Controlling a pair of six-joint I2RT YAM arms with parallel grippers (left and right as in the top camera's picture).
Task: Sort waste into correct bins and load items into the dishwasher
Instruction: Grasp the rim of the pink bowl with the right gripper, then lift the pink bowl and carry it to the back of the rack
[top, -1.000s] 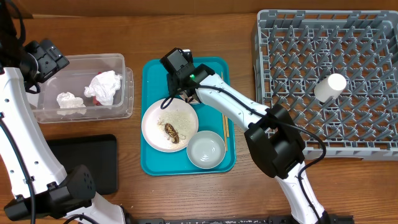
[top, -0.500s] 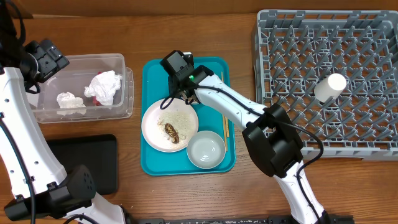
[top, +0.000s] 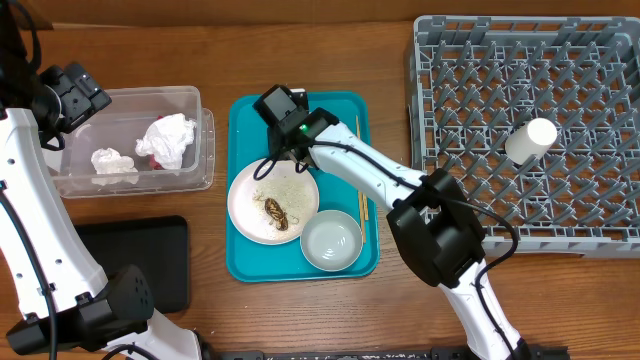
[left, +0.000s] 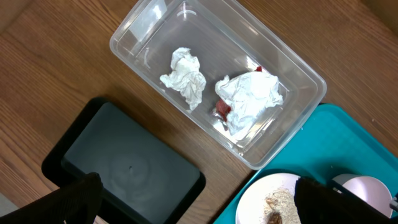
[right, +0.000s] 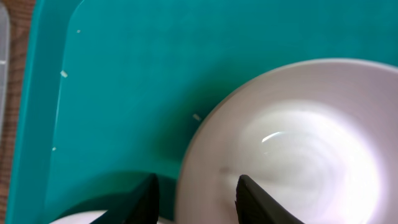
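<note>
1. Overhead: my right gripper (top: 282, 110) has crept toward the teal tray's (top: 245, 262) near side. The plate (top: 272, 200) hasn't moved.
2. Left wrist: my left gripper (left: 202, 205) hangs spread and empty over the tub (left: 124, 37) of tissues (left: 186, 78).
3. Right wrist: my fingers (right: 146, 193) are apart and straddle the larger bowl's (right: 292, 143) rim, so I judge the next step is a grasp.

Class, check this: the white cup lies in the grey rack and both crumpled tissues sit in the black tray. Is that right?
No. The tissues sit in the clear tub, not the black tray; the left wrist view shows it.
</note>
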